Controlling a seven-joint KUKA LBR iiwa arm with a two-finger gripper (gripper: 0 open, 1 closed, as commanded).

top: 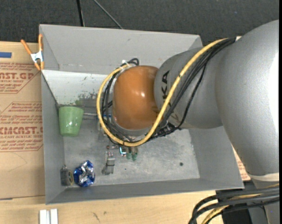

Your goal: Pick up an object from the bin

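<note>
Plainly nothing is lifted yet. Our pincer [110, 163] hangs low over the bare floor of the bin [173, 153], beneath the orange cover [134, 99]. We cannot tell whether it stands apart or together, and we see nothing in it. Nearest, to its left, a crumpled blue wrapper [85, 173] lies beside a small dark piece [65, 176], close to the view's lower left corner. A green cup [70, 120] sits farther up by the left wall. The walls crowd these picks, we judge; the floor rightward is open.
</note>
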